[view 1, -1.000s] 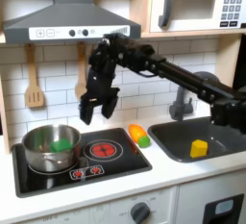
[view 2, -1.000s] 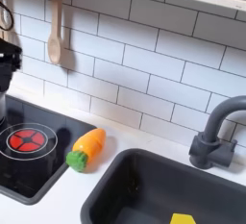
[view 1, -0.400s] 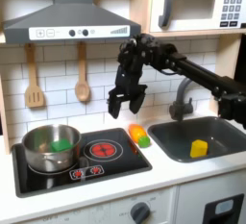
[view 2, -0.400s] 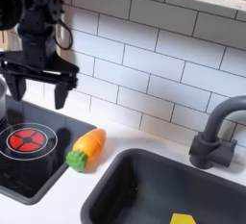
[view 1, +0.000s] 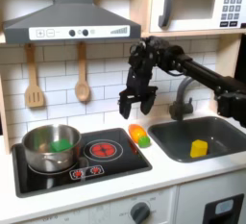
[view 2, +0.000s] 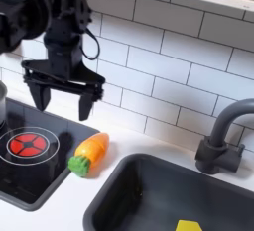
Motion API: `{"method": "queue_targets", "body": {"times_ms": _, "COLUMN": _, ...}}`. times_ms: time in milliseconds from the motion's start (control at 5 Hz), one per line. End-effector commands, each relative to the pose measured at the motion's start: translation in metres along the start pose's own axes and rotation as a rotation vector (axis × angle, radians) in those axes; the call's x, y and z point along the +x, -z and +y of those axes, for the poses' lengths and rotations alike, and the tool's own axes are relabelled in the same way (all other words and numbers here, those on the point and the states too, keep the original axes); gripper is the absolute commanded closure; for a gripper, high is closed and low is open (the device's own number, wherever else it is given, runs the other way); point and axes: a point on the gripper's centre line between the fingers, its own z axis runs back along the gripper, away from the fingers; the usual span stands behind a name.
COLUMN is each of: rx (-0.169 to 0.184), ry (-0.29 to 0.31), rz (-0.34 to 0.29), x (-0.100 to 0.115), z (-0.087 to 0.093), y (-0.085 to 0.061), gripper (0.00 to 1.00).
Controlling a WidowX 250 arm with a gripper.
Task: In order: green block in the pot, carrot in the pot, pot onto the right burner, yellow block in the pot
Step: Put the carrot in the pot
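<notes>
Just below the claw (view 2: 62, 98), which hangs spread and empty, the carrot (view 2: 89, 153) lies on the counter (view 1: 183, 175). With the green block (view 1: 61, 144) already in the pot (view 1: 50, 146), the carrot step begins: descend, straddle, close.

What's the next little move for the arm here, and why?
Probably lower the open pincer straight onto the carrot. The green block already sits in the pot, and the pincer hangs empty above the carrot lying on the counter.
</notes>
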Motion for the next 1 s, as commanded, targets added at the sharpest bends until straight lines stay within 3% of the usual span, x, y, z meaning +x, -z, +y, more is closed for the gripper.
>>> {"method": "queue_targets", "body": {"times_ms": 0, "rx": -0.022, "ry": 0.047, "rz": 0.02, "x": -0.002, "z": -0.016, "y": 0.01, "gripper": 0.0}}
{"method": "queue_targets", "body": {"times_ms": 200, "rx": -0.023, "ry": 0.064, "rz": 0.044, "x": -0.004, "z": -0.021, "y": 0.017, "gripper": 0.0}}
{"method": "queue_targets", "body": {"times_ms": 800, "rx": -0.015, "ry": 0.068, "rz": 0.081, "x": -0.011, "z": -0.016, "y": 0.027, "gripper": 0.0}}
